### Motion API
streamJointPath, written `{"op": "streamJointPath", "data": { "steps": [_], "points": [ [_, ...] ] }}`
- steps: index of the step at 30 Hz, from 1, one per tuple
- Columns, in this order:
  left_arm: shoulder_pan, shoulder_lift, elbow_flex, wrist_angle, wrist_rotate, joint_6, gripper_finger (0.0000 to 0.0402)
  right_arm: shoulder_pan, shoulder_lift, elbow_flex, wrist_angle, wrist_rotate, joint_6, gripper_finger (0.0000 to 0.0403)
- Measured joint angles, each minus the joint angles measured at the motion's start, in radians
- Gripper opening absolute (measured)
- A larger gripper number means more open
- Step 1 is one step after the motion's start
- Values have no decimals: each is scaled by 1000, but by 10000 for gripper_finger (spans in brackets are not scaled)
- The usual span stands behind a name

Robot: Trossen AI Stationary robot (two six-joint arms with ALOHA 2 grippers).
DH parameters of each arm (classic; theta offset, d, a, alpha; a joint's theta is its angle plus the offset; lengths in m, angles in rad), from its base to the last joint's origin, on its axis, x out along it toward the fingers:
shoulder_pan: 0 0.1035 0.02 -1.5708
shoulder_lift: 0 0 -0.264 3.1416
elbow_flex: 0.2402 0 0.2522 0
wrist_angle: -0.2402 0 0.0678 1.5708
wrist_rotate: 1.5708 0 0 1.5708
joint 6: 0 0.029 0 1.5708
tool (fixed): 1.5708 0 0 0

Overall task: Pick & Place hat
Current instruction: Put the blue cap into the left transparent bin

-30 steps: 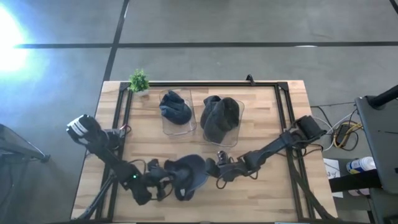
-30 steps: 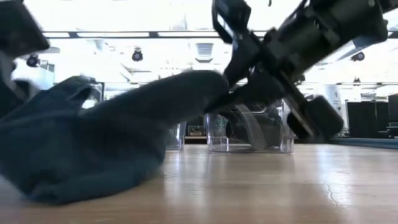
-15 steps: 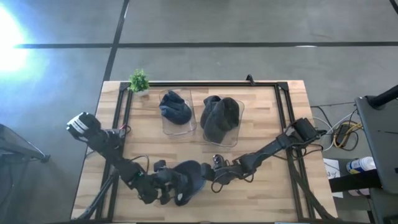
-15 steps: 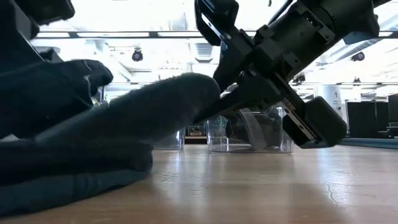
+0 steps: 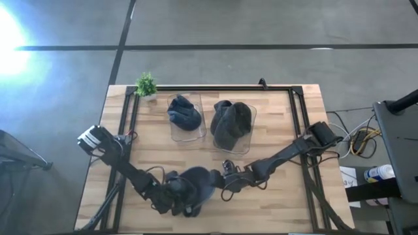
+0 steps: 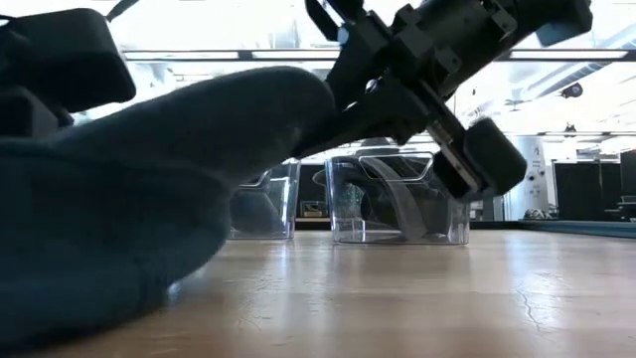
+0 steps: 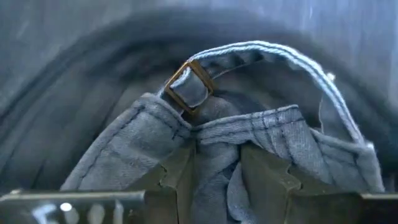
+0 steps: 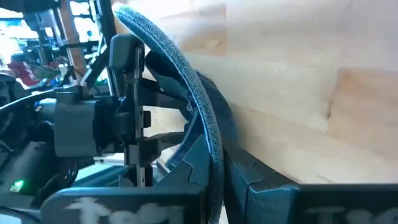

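Near the front edge of the light wooden tabletop [image 5: 274, 147], a dark blue denim hat [image 5: 196, 185] with a brass buckle [image 7: 189, 87] on its back strap is held between both arms. The left end effector [image 5: 177, 199] reaches in from the left side and its two dark fingers [image 7: 177, 177] are clamped on a bunched fold of the hat's pale blue inner fabric just below the buckle, with the cloth pinched between them. The right end effector [image 5: 220, 183] comes from the right side and its fingers are pressed together on the hat's stitched brim edge, which runs in a curve from between them in the right wrist view. In the low view the hat [image 6: 149, 199] fills the left part of the scene, its lower bulk resting on the wood while the brim end is lifted toward the right end effector [image 6: 343, 104]. Farther back on the tabletop stand two clear plastic bins side by side: the left clear bin [image 5: 186, 134] holds a crumpled dark blue cloth item [image 5: 183, 112], and the right clear bin [image 5: 240, 145] holds a larger dark grey cloth item [image 5: 230, 121]. A small green potted plant [image 5: 146, 85] sits at the far left corner, beside the black metal frame [image 5: 215, 89] that borders the tabletop.
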Motion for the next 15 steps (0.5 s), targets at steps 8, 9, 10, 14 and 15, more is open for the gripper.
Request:
{"op": "streamJointPath", "data": {
  "steps": [8,9,10,14,15],
  "points": [
    [19,-17,4,-44,-42,17,127,4,-41,5,-10,30,-48,25],
    [19,-17,8,-52,-45,30,127,4,-41,11,-4,45,-52,32],
    [19,-17,14,-63,-50,42,127,3,-42,22,-1,59,-81,41],
    [19,-54,49,-126,-67,102,127,-7,-64,78,-34,62,-286,71],
    [19,-71,54,-157,-71,114,127,-10,-64,93,-68,45,-328,73]
  ]
}}
